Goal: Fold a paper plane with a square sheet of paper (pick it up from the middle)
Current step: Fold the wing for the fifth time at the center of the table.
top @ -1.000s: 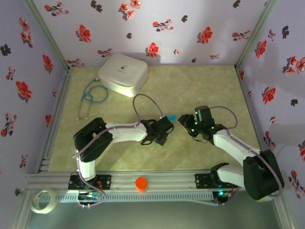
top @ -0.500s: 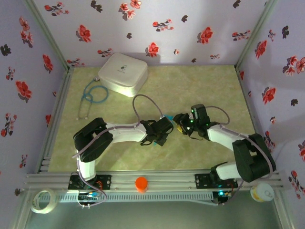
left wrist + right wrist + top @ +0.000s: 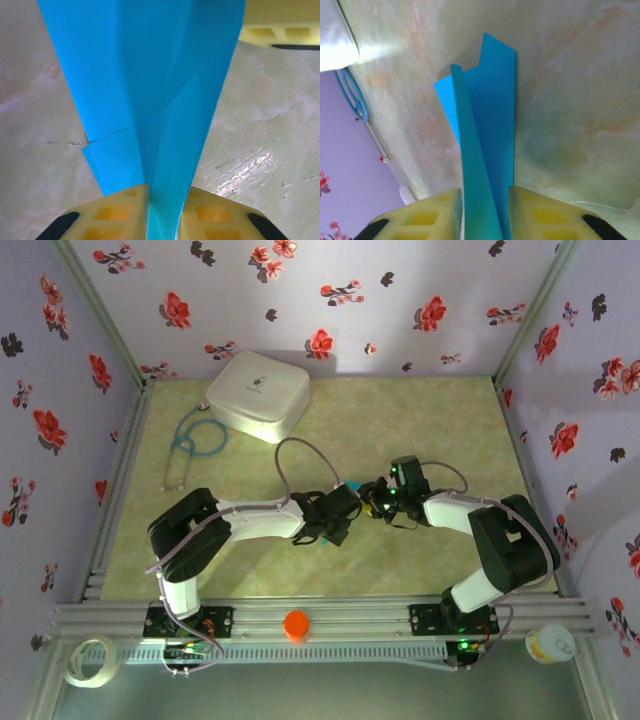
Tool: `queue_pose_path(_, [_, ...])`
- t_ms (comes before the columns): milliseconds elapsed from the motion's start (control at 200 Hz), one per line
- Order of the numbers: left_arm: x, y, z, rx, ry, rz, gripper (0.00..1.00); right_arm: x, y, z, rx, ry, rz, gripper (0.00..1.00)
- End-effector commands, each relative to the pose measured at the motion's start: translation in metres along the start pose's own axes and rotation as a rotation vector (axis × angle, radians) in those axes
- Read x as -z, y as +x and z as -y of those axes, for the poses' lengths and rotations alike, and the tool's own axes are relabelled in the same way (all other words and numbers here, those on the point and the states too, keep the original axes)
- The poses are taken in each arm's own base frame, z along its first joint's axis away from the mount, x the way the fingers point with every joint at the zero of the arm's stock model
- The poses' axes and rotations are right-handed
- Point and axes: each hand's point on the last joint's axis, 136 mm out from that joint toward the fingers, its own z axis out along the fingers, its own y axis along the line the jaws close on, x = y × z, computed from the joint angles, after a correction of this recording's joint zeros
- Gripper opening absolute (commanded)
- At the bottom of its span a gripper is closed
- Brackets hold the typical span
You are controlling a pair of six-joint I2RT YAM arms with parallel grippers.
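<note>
Paper (image 3: 351, 486): near the desk (image 3: 420, 430) centre, between the 2 hands, lifted off the surface or only brushing it; already folded, with a lengthwise crease and overlapping flaps in the left wrist view (image 3: 145, 75).

Left hand (image 3: 345, 508): part open around the paper at its narrow end, pads not yet closed on the fold; in the same spot as 1 second ago.

Right hand (image 3: 375, 504): closing around the other end, not yet pinching it, with the sheet (image 3: 490, 125) running straight out from between the yellow pads (image 3: 482, 215).

Just changed: right arm shifted slightly in from 3 o'clock and lowered, from close by to just beside the left hand; jaws closing from half spread around the paper.

Seen from the left wrist: a yellow fingertip (image 3: 280, 35) at 1 o'clock, beside the paper's far edge.

Box (image 3: 258, 392): well apart at 10 o'clock from the paper, not involved.

Meaning for the task: paper now between the open fingers of both hands, not yet gripped, so likely a hand-over or a steadying hold for the next crease; plane not yet finished, flaps uneven in the right wrist view.

Next move, as judged: 1 hand to hold firm while the other regrips or presses a fold.

Risk: pulling apart could tear or skew the thin sheet.
</note>
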Motion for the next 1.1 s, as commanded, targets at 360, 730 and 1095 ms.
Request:
queue_pose_path(360, [0.007,-0.004,-0.002,-0.017,0.006,0.024,0.18,0.001,0.005,-0.008,0.005,-0.029,-0.015,0.16])
queue_pose_path(730, [0.003,-0.003,0.000,0.007,0.013,0.020,0.11,0.008,0.003,-0.008,0.024,-0.007,0.011,0.21])
queue_pose_path(1095, [0.013,-0.009,0.001,-0.006,0.030,0.055,0.25,0.006,0.003,-0.011,0.024,-0.021,0.002,0.12])
